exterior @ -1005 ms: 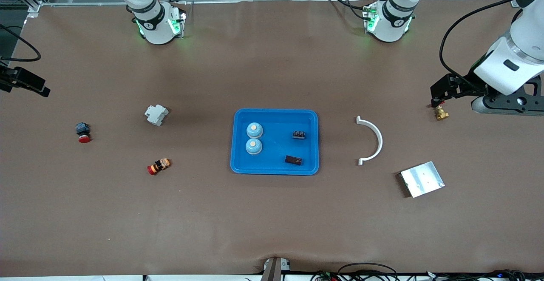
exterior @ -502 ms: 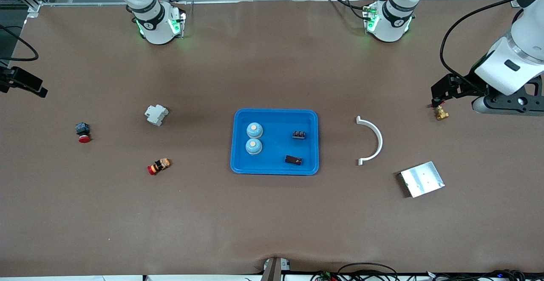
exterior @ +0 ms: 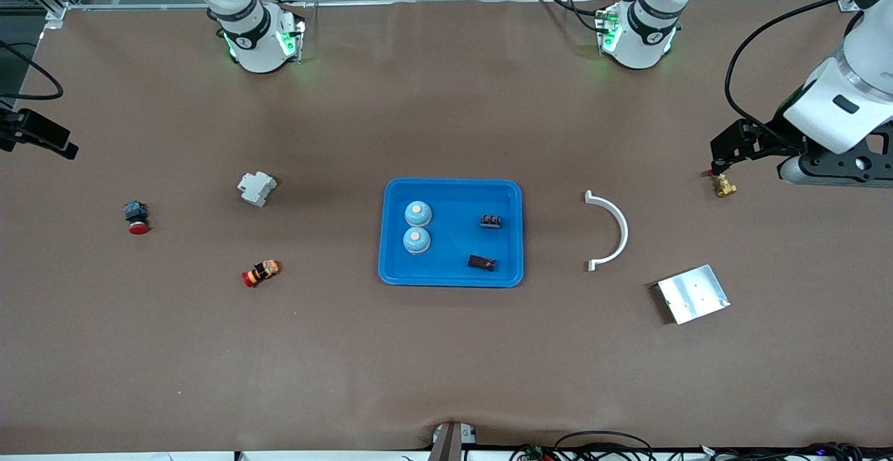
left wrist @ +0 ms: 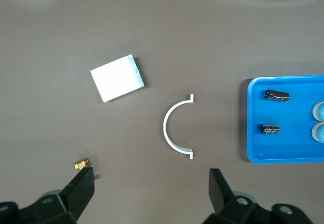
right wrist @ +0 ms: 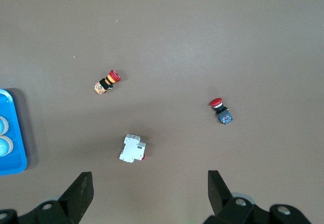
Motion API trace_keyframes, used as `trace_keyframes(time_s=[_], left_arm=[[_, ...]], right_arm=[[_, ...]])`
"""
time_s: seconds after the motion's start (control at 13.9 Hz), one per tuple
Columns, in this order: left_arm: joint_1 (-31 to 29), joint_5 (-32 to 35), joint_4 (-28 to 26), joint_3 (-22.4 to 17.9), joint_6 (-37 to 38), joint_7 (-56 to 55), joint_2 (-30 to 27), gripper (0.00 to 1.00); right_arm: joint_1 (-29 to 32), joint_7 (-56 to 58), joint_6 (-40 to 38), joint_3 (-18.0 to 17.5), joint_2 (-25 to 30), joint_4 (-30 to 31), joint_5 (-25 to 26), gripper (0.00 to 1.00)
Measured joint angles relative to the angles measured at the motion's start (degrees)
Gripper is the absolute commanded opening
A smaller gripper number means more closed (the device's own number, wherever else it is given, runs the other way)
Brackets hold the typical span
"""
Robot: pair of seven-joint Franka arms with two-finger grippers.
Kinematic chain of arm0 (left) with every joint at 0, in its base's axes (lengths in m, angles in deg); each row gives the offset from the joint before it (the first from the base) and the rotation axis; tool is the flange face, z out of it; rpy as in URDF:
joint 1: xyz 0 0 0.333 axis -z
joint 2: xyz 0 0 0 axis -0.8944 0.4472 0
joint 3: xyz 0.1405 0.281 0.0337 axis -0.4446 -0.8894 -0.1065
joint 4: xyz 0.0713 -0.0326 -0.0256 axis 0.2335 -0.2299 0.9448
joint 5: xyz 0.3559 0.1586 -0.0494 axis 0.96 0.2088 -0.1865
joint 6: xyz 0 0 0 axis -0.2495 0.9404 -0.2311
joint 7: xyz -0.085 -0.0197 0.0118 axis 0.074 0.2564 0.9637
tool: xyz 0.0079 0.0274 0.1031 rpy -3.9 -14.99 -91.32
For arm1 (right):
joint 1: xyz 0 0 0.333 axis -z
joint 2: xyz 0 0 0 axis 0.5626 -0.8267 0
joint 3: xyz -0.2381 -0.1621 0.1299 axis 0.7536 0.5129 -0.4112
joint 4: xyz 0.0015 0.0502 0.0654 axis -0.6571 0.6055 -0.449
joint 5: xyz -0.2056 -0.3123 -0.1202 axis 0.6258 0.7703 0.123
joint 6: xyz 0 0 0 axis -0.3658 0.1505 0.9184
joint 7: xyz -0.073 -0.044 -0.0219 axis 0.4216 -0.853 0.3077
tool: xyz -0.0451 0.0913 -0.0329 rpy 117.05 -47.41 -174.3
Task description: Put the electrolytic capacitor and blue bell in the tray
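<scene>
Both bells and both capacitors already inside the tray, small, light, stiff, best pinched across the sides; left hand spread wide above bench near brass fitting, right hand likewise wide, waiting.

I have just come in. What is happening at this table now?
Nothing is being held. The shallow bright-blue plastic tray at mid-table already holds two round blue bells and two small dark capacitors. The left gripper is open, over bare table by a small brass fitting. The right gripper is open too, waiting over the table's other end, above a white block-shaped part.
</scene>
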Motion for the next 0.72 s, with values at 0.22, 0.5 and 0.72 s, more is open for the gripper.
trace_keyframes(time_s=[0.22, 0.5, 0.72], left_arm=[[0.03, 0.0, 0.0, 0.03, 0.06, 0.04, -0.42, 1.0], [0.12, 0.31, -0.02, 0.15, 0.13, 0.07, -0.48, 1.0], [0.44, 1.35, -0.18, 0.28, 0.59, 0.1, -0.48, 1.0]], right_arm=[[0.04, 0.0, -0.13, 0.12, 0.04, -0.16, 0.02, 1.0], [0.04, 0.0, -0.31, 0.12, 0.04, -0.09, 0.02, 1.0], [0.16, -0.01, -0.31, 0.17, 0.04, -0.09, 0.03, 1.0]])
